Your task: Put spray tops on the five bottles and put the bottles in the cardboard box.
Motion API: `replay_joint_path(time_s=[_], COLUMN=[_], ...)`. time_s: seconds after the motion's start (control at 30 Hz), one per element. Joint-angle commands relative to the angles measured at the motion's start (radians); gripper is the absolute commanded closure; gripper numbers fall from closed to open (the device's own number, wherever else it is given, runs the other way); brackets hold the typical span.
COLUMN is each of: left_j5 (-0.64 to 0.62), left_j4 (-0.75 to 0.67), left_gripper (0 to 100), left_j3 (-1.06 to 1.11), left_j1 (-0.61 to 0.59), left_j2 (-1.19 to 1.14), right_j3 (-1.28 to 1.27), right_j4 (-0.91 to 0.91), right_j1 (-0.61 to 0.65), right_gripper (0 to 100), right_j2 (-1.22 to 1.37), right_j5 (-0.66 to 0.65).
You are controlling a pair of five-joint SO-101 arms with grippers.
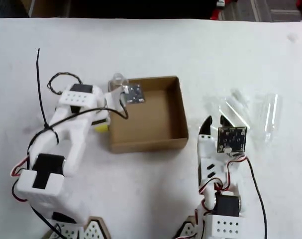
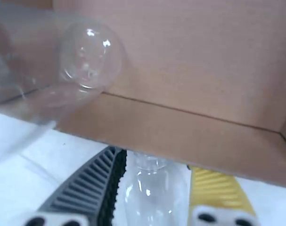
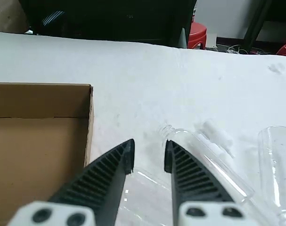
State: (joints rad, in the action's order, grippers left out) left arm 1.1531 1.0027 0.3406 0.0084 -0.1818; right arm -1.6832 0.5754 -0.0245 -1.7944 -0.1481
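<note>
My left gripper [image 2: 157,162] is shut on the neck of a clear bottle [image 2: 150,193], held between a grey and a yellow finger right at the wall of the cardboard box [image 2: 190,80]. A second clear bottle [image 2: 62,70] lies close by with its rounded end toward the box. From above, the left arm [image 1: 73,129] sits at the left side of the box [image 1: 173,137]. My right gripper [image 3: 149,153] is open over the table right of the box, just short of an uncapped clear bottle [image 3: 204,160] and a white spray top [image 3: 216,134].
More clear bottles [image 1: 270,117] and spray parts [image 1: 235,104] lie scattered on the white table right of the box. Another bottle [image 3: 277,160] lies beside the uncapped one. Black cables [image 1: 61,82] trail by the left arm. The table's far edge [image 1: 151,19] borders dark floor.
</note>
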Motion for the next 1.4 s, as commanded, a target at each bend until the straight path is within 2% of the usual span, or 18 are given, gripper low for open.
replay_joint_path(time_s=[0.0, 0.93, 1.1, 1.27, 1.37], left_j5=[0.031, 0.029, 0.029, 0.029, 0.031], left_j4=[0.003, 0.034, 0.110, 0.127, 0.124], left_gripper=[81, 81, 81, 81, 88], left_j3=[-0.038, -0.103, -0.166, -0.180, -0.175], left_j1=[-0.019, -0.016, -0.016, -0.022, -0.019], left_j2=[-0.038, -0.085, -0.087, -0.093, -0.094], right_j3=[-0.008, -0.008, -0.008, -0.008, -0.008], right_j4=[-0.022, -0.024, -0.024, -0.024, -0.024], right_j1=[-0.005, -0.005, -0.005, -0.005, -0.005], right_gripper=[90.3, 90.3, 90.3, 90.3, 90.3], right_j2=[-0.005, -0.005, -0.005, -0.005, -0.005], right_j5=[-0.014, -0.014, -0.014, -0.014, -0.014])
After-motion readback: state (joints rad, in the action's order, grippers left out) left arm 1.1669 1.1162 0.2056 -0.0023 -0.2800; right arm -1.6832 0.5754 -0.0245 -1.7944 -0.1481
